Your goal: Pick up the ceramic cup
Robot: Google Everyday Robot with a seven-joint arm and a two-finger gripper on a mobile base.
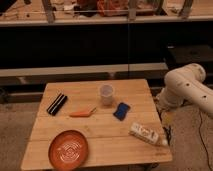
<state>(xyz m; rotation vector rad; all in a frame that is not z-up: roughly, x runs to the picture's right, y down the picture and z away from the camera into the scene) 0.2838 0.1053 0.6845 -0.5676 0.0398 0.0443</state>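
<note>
Upright on the wooden table (75, 90), in the far half and near the middle of its width: the ceramic cup (106, 94), pale, mouth to the top, touching nothing else. Just in front and to the right of it, a flat blue object (121, 111). In front and to the left, a small orange item (82, 113), lying flat. Farther left, a black oblong thing (57, 104), set at a slant. At the near left corner, an orange plate (68, 149) with pale rings, much larger than the cup. Near the right front edge, a white bottle (146, 134) on its side, with a printed label.

Beside the right edge of the table, outside the tabletop, the white robot arm (186, 86) with rounded, bent links. No sight of the gripper in this view, only of these links, so impossible to tell how far open, or whether holding anything. To the left of the visible arm and well apart from it: the cup, with the blue object roughly between.
</note>
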